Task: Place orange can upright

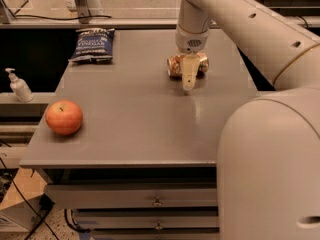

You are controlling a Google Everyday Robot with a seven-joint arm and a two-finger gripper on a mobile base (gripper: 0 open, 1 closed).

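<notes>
The orange can (174, 65) lies on its side on the grey table (130, 124), at the far middle-right. It is shiny orange-gold. My gripper (189, 79) hangs down from the white arm right in front of the can and covers its middle, so only the can's two ends show. The gripper's tip is close to the table top, just nearer to the camera than the can.
A red-orange apple (64, 117) sits near the table's front left edge. A blue chip bag (92, 45) lies at the far left corner. A soap dispenser (19, 85) stands off the table to the left. My arm's bulky white body (270, 169) fills the right foreground.
</notes>
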